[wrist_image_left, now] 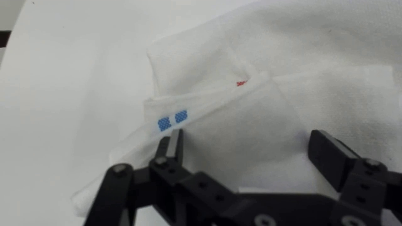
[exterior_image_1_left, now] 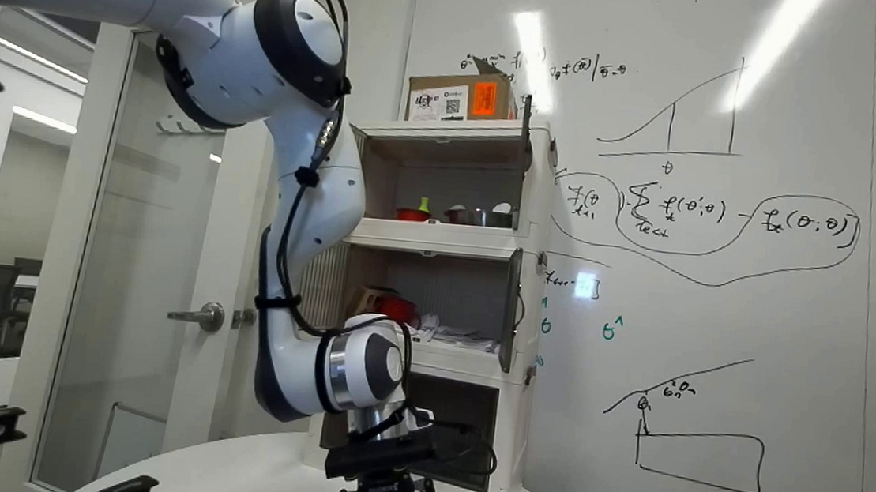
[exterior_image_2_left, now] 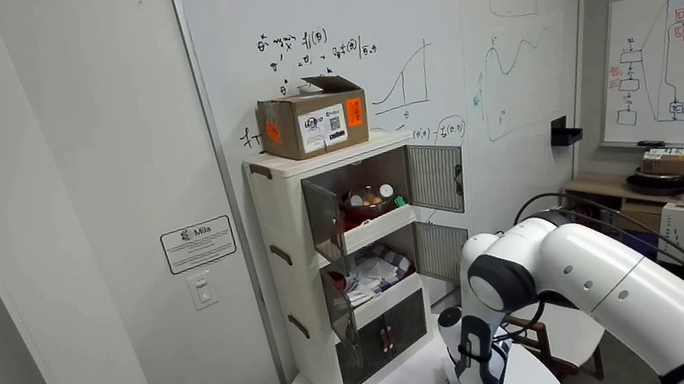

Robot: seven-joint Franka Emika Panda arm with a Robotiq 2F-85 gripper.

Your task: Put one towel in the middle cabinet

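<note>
Here, low in the wrist view, the fingers (wrist_image_left: 328, 160) stand wide, a fold of towel (wrist_image_left: 238, 138) between them, seemingly ungripped; whether the folds make 1 towel or more, I cannot tell. The grasp seems the step in hand; the next move calls for closing on just 1 and lifting. The table (wrist_image_left: 56, 125) spreads along the frame's left. Farther off, near the centre of an exterior view, the middle cabinet (exterior_image_2_left: 392, 298) has its 2 doors (exterior_image_2_left: 442, 251) swung out, cloths (exterior_image_2_left: 375, 275) inside.
</note>
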